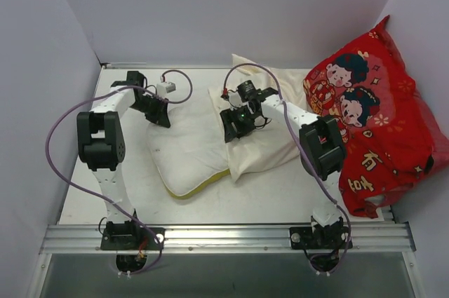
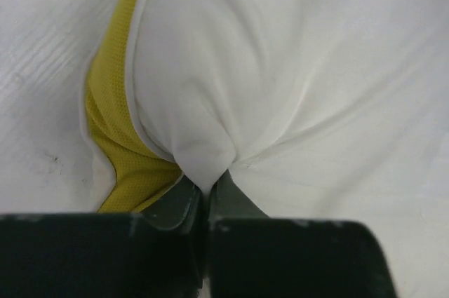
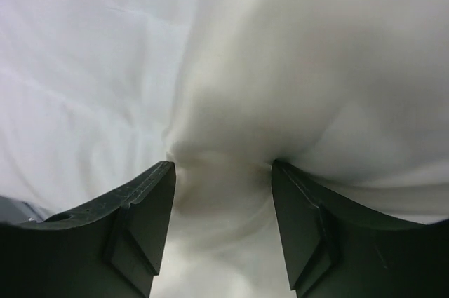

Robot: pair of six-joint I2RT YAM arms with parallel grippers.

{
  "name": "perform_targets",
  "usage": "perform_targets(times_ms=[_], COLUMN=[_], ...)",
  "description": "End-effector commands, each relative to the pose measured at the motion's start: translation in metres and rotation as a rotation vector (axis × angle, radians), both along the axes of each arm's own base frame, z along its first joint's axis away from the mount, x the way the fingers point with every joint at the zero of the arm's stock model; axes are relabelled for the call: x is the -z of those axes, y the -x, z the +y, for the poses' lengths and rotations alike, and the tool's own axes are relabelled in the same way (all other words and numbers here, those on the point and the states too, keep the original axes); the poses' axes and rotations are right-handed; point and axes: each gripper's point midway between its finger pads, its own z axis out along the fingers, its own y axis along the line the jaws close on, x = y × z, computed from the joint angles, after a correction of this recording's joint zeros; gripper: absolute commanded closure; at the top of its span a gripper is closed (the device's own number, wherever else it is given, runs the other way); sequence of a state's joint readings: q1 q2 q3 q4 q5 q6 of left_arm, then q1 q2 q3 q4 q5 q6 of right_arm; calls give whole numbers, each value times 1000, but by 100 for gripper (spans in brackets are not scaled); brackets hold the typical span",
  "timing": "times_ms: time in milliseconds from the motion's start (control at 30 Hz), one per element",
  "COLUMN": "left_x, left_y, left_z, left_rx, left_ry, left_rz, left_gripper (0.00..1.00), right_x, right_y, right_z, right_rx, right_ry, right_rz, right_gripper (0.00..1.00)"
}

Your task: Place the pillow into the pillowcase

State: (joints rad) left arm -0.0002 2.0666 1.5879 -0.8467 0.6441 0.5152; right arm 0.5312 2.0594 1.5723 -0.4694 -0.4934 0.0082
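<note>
Top external view: the pillow (image 1: 186, 147) lies flat on the white tabletop (image 1: 280, 196), left of centre, with its yellow piped seam (image 1: 200, 187) showing along the near edge. The pillowcase (image 1: 270, 149), cream and wrinkled, lies just to the right of the pillow, overlaps the pillow's right side and runs back toward the far wall. A red cushion (image 1: 379, 116) printed with cartoon children leans against the right wall, just beside the pillowcase. The left hand (image 1: 158, 109) sits at the far left corner of the pillow. The right hand (image 1: 237, 126) sits where the pillowcase meets the pillow, near the middle of the tabletop.

Left wrist view: the left hand's fingers (image 2: 175, 207) are drawn almost together on a small peak of white pillow fabric. Creases fan out from this pinch. The yellow seam band runs just to the left of the grip, and bare tabletop shows beyond it.

Right wrist view: the right hand's fingers (image 3: 151, 200) stand partly apart. A thick gather of cream pillowcase fabric fills the gap and touches both inner faces. Puckers converge on both fingertips, but the fabric reads as merely pressed rather than gripped. Whiter cloth lies to the left of the gather, but whether this is the pillow cannot be told from this view.
</note>
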Motion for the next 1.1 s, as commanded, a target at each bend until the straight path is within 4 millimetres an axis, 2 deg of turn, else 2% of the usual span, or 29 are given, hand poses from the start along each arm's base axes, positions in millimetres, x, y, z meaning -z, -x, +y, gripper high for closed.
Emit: perform_targets(times_ms=[0,33,67,100,133,167,200,233,267,333,367,467,733,867,967,1067], left_x=[-19,-22,-41,-45,-52,-60,-63,-68,-70,-74,-80,-86,-91,-92,-90,-89], left_y=[21,29,33,38,38,50,53,55,64,67,70,75,78,80,82,83], left_z=[-36,-41,-50,-54,-59,-66,-69,-75,-80,-87,-90,-99,-106,-106,-105,-106], left_rx=[199,232,299,331,374,414,436,474,500,538,551,576,592,592,593,593], left_ry=[23,27,29,22,16,13,5,-6,-16,-34,-41,-46,-45,-47,-46,-40], left_rz=[-82,-100,-186,-218,-283,-321,-351,-401,-425,-481,-506,-539,-556,-556,-550,-548], left_gripper=[100,100,100,100,100,100,100,100,100,100,100,100,100,100,100,100], right_x=[-64,-80,-103,-123,-136,-143,-148,-161,-152,-154,-141,-126,-98,-74,-67,-69], right_y=[24,18,5,-17,-31,-46,-58,-76,-88,-105,-112,-128,-147,-157,-168,-177], right_z=[14,13,6,-1,-9,-20,-27,-35,-42,-44,-44,-36,5,7,1,-3], right_rx=[-32,-19,8,56,97,139,166,203,217,233,209,185,84,59,91,137], right_ry=[-144,-163,-181,-155,-138,-114,-88,-54,-11,12,46,82,135,212,284,315], right_rz=[23,-15,-81,-177,-234,-279,-320,-390,-403,-439,-441,-452,-515,-548,-588,-623], right_gripper=[43,42,42,41,40,40,39,38,38,37,37,35,30,30,30,32])
